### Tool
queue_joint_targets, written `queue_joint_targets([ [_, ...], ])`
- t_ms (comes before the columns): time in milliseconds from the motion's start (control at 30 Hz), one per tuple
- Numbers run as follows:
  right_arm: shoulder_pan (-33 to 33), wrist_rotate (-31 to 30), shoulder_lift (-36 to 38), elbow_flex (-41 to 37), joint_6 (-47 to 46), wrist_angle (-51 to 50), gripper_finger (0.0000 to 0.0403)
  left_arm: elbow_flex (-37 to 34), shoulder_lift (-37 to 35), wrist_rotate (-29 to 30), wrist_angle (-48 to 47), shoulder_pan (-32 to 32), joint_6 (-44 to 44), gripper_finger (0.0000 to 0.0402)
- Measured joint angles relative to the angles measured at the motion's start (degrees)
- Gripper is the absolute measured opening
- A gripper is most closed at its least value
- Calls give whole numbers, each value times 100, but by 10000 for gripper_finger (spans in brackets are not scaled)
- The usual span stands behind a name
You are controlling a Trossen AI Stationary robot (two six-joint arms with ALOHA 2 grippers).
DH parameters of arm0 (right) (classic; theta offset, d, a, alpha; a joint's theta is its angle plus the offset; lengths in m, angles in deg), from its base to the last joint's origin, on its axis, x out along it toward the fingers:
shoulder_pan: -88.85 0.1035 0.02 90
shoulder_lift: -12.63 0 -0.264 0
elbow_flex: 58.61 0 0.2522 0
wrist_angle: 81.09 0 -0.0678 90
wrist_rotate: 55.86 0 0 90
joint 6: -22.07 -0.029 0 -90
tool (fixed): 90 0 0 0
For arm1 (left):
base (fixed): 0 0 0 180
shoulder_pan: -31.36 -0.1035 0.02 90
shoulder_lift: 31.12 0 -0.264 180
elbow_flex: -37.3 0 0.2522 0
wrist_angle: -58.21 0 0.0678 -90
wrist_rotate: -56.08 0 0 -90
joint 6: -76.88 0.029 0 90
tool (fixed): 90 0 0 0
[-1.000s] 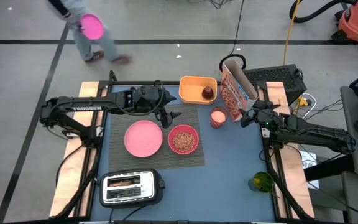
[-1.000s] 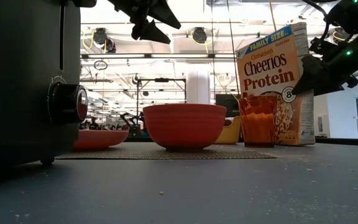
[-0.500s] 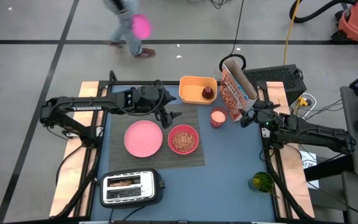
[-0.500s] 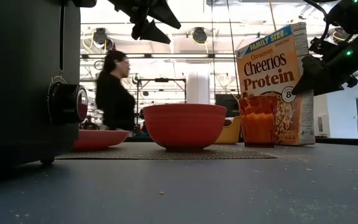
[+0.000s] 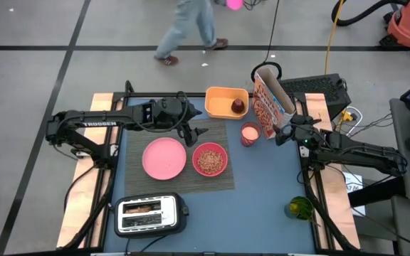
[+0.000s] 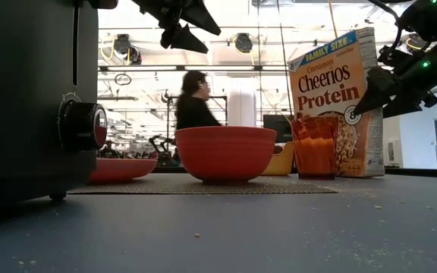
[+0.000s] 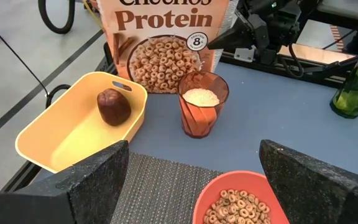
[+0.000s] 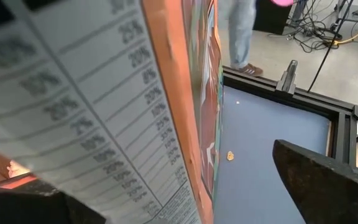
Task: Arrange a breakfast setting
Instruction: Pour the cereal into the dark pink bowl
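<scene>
On the blue bench (image 5: 262, 185), a grey woven rectangular placemat (image 5: 223, 179) carries a flat round pink plate (image 5: 164, 158) and, just beside it, a round pink bowl (image 5: 210, 159) full of small ring cereal. Bowl looks smooth and glossy in the low view (image 6: 224, 153).

Behind the mat sits a yellow plastic tub (image 5: 221, 101) with rounded corners, holding one small dark red fruit (image 5: 238, 106), matte skin with a stem dimple (image 7: 114, 106). Next to it stands a ribbed translucent orange cup (image 7: 203, 112) with white powdery contents, near an upright cardboard cereal box (image 5: 270, 107).

Left gripper (image 5: 196, 133) hovers above the far edge of the placemat, fingers (image 7: 98, 177) spread wide, holding nothing. Right gripper (image 5: 283, 134) is just beside the cereal box's side panel, fingers (image 8: 328, 180) wide apart with the box edge between them; contact cannot be told.

Black-and-silver toaster (image 5: 151, 214) at the near edge of the bench has a brown toast slice (image 5: 142, 209) in its slot. A green glass (image 5: 300, 208) stands near the right corner. A person (image 5: 191, 28) walks on the floor beyond the bench.
</scene>
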Motion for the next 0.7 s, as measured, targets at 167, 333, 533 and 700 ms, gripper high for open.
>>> queue_joint_targets([
  [167,0,0,0,-4,114,118,395,0,0,0,-1,1,0,365],
  [333,0,0,0,-4,583,558,394,0,0,0,0,0,-40,365],
  [533,0,-2,0,-4,1014,1124,394,0,0,0,0,0,-59,365],
  [700,0,-17,0,-4,1416,1482,394,0,0,0,0,1,-63,365],
])
